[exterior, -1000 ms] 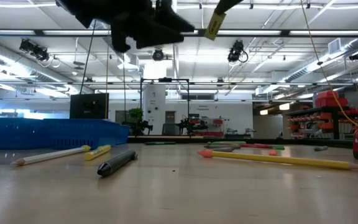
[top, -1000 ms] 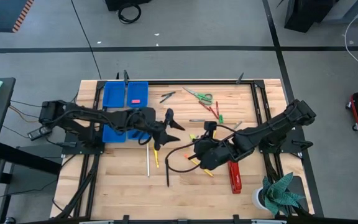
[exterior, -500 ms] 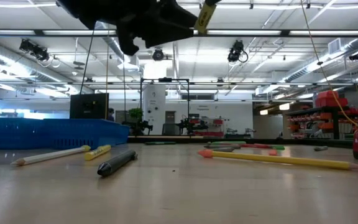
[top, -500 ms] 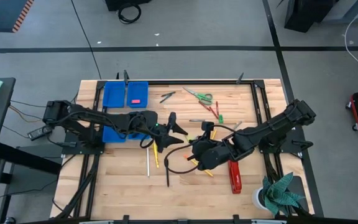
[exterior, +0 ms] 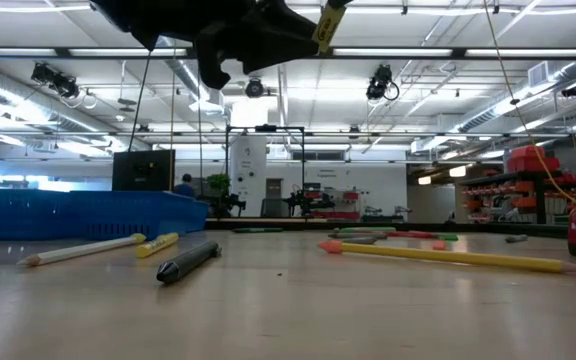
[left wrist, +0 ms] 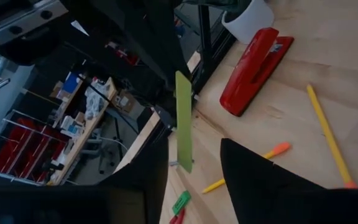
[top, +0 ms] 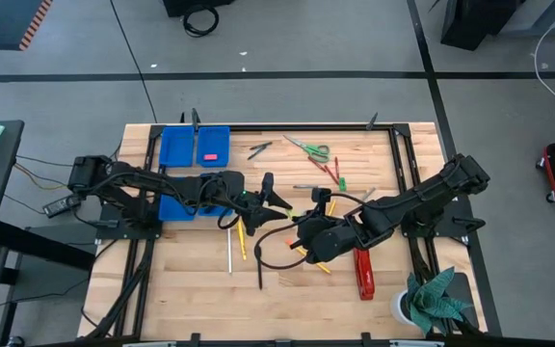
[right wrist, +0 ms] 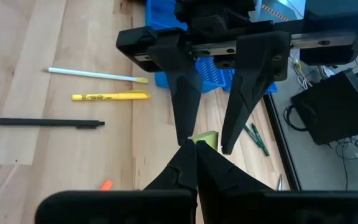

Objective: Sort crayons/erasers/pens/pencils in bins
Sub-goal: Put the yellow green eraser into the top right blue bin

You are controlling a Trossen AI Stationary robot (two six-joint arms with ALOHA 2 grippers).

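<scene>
Three sticks lie nearest the front edge of the table [exterior: 288,310]: a white pencil [exterior: 83,248], a yellow highlighter [exterior: 158,243] just beside its tip, and a black pen [exterior: 188,261] next to them. A little farther back and off to the right lies a long yellow pencil [exterior: 448,257], with the red stapler [top: 363,273] beyond its end at the right side.

Above the middle of the table the two arms meet in the air. The right arm [top: 412,202] reaches in from the right, and the right jaws are fully closed, pinching the upper end of a short yellow-green stick [right wrist: 205,140] and holding it up off the table. The left arm [top: 162,183] stretches in from the left. The left jaws are parted, one finger [right wrist: 185,112] on each side of the stick's free end; whether the fingers touch it cannot be told.

Farther back, at the left, stand the blue bins [top: 179,146], and one of the rear bins holds a pink eraser [top: 211,154]. Toward the far middle of the table lie green-handled scissors [top: 308,147], with red and green crayons [top: 335,173] scattered near them.
</scene>
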